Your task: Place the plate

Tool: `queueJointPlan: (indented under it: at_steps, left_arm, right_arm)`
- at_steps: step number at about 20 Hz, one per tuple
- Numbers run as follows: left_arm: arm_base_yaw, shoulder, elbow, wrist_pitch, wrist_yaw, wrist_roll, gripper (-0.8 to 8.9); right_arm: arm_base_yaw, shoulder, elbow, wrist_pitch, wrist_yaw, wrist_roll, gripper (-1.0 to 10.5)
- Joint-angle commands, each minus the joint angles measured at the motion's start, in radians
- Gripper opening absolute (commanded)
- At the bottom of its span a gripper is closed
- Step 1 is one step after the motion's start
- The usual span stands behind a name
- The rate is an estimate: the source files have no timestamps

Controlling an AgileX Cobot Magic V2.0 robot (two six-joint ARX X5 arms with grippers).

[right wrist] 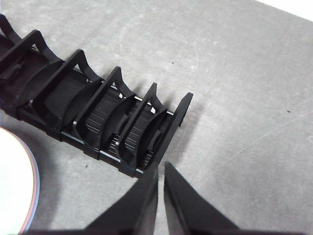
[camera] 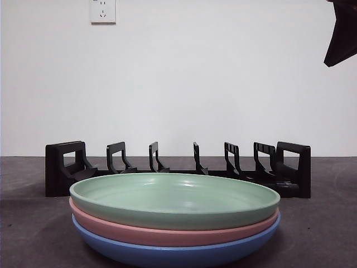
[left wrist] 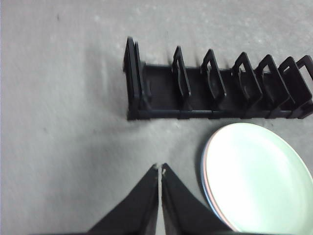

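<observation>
Plates sit in a stack of three on the gray table (camera: 33, 234). The green plate (camera: 174, 198) is on top, the pink plate (camera: 167, 233) is under it, and the blue plate (camera: 167, 255) is at the bottom, touching the table. They lie flat, one inside the other.

Just behind the stack stands a long black rack (camera: 178, 167) with upright dividers in a row. All its slots show only bare black ribs. The stack is close to the rack but does not touch it.

The left gripper (left wrist: 160, 169) hangs above the bare table. Its two black jaws are pressed together with only a thin line between them, and they pinch nothing. The green plate (left wrist: 259, 178) is just beside this gripper, and the rack (left wrist: 215, 90) lies ahead of it, past the plates.

The right gripper (right wrist: 160, 167) hangs high above the table, out past the right end of the rack (right wrist: 98, 112), its tips well clear of the end wall. Its jaws are nearly pressed together too, and hold nothing. The edge of the plates is off to its side, well apart.

A white wall socket (camera: 102, 10) is high on the wall behind.
</observation>
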Motion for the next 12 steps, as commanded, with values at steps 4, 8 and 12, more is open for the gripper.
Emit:
queueJointPlan:
  at_steps: [4, 8, 12]
  left_arm:
    - [0.172, -0.218, -0.400, 0.600, -0.059, 0.323, 0.07]
    - [0.335, -0.445, -0.720, 0.831, -0.031, 0.327, 0.07]
    - [0.391, -0.576, -0.837, 0.782, -0.016, 0.329, 0.07]
  right_arm:
    - [0.005, 0.006, 0.011, 0.011, 0.000, 0.008, 0.2]
    - [0.005, 0.006, 0.011, 0.011, 0.001, 0.008, 0.2]
    - [0.005, 0.006, 0.011, 0.011, 0.000, 0.008, 0.2]
